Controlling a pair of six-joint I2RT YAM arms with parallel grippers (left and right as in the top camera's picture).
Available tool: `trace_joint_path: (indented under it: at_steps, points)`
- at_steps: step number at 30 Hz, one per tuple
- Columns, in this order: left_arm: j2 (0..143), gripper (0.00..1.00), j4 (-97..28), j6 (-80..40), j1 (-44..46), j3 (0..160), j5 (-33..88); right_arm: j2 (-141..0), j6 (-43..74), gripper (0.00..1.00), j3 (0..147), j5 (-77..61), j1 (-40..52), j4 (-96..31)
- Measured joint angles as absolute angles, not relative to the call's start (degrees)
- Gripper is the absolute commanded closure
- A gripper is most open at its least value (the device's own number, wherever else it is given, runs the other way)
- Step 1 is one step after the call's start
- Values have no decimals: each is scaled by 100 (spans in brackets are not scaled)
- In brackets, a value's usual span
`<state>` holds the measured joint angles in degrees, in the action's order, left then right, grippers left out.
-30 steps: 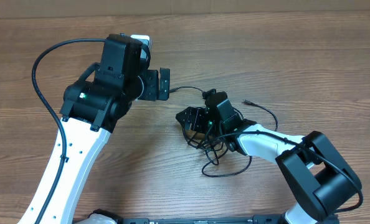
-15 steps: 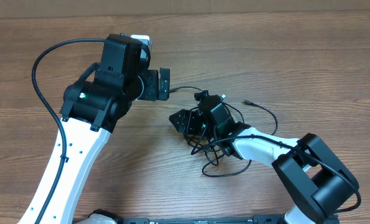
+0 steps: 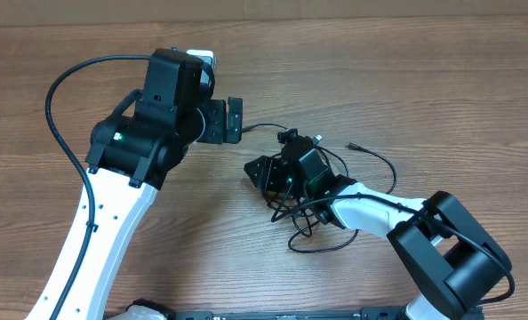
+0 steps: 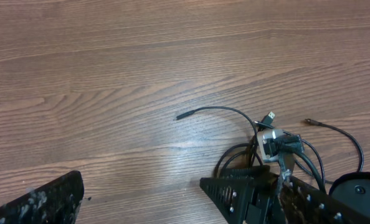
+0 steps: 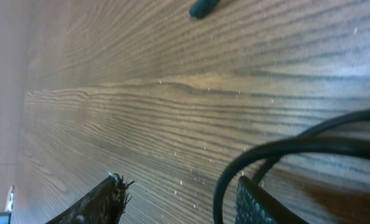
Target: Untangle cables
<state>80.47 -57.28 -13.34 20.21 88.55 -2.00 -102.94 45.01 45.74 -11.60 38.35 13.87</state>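
The cables (image 3: 305,216) are thin black cords bunched at mid table, with loops trailing toward the front and right. One free end (image 3: 252,127) lies near my left gripper (image 3: 225,120), which hovers open and empty to the upper left of the bunch. In the left wrist view that cable (image 4: 219,109) curves to a small plug tip. My right gripper (image 3: 262,171) is low at the bunch's left edge and open. In the right wrist view a cable loop (image 5: 284,149) runs just inside the right finger, and the jaws (image 5: 179,199) are not closed on it.
The wooden table (image 3: 442,80) extends all round. A metal-tipped plug (image 4: 269,116) and a thin cable end (image 4: 308,121) lie right of the bunch. The left arm's thick black cable (image 3: 64,133) arcs at the left. The right arm (image 3: 442,249) fills the front right.
My right gripper has moved left, and the cable bunch shifted with it. The left arm has not moved.
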Motion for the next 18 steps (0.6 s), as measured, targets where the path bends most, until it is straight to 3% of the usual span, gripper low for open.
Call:
trace_joint_path:
  at_steps: [10, 12, 14, 15, 18]
  points:
    - [8047, 0, -5728, -1334, 2021, 8855, -200, -10527, 4550, 48, 4574, -1114, 3841, 1634]
    - [8047, 0, -5728, -1334, 2021, 8855, -200, -10545, 4595, 59, 4574, -1122, 3839, 1680]
    - [8047, 0, -5725, -1334, 2021, 8855, -200, -10545, 4622, 91, 4574, -1155, 3846, 1697]
    - [8047, 0, -5725, -1334, 2021, 8855, -200, -10549, 4630, 96, 4574, -1162, 3857, 1697]
    - [8047, 0, -5728, -1334, 2021, 8855, -200, -10558, 4654, 96, 4574, -1293, 3905, 1695]
